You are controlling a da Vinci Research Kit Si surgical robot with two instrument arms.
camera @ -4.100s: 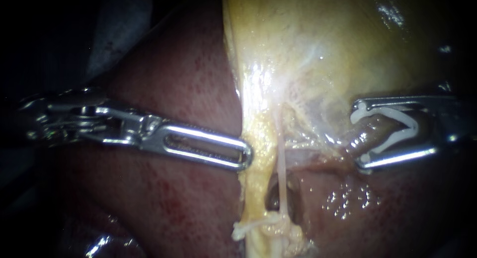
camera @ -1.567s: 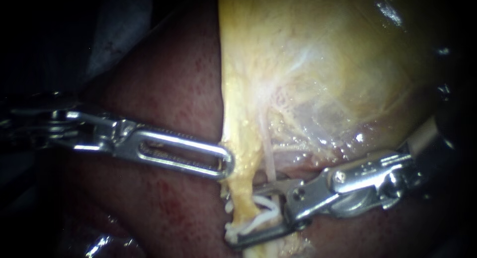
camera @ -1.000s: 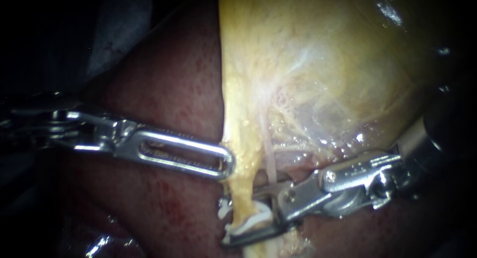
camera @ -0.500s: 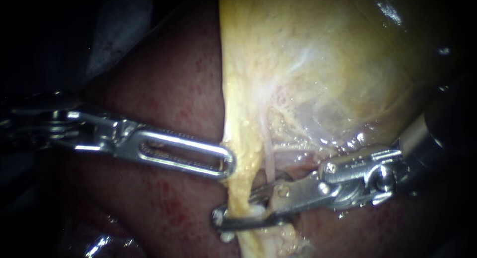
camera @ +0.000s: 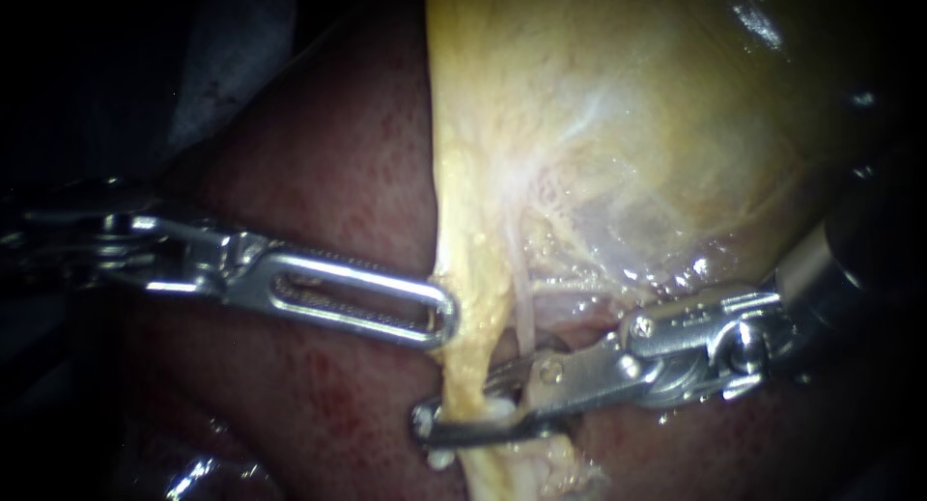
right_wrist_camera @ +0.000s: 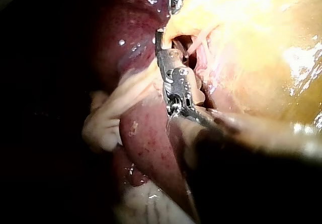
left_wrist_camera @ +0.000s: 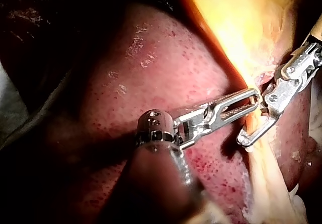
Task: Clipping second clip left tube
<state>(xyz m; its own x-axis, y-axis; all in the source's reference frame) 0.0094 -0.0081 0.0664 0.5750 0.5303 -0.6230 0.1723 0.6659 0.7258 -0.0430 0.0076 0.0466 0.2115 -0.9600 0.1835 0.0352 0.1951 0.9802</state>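
The liver [camera: 319, 173] fills most of the scene, dark red, finely speckled and wet, with small bright glints along its lower part. Over it hangs the gallbladder [camera: 628, 105], a broad yellow sheet with pale whitish fibres fanning across it. A thin pale strand [camera: 522, 318] drops from its lower edge. Beyond the liver, a dull grey surface [camera: 241, 38] shows in the dark. From the side cameras the liver [left_wrist_camera: 151, 83] bulges smooth and round beside the glaring yellow gallbladder [right_wrist_camera: 261, 38].
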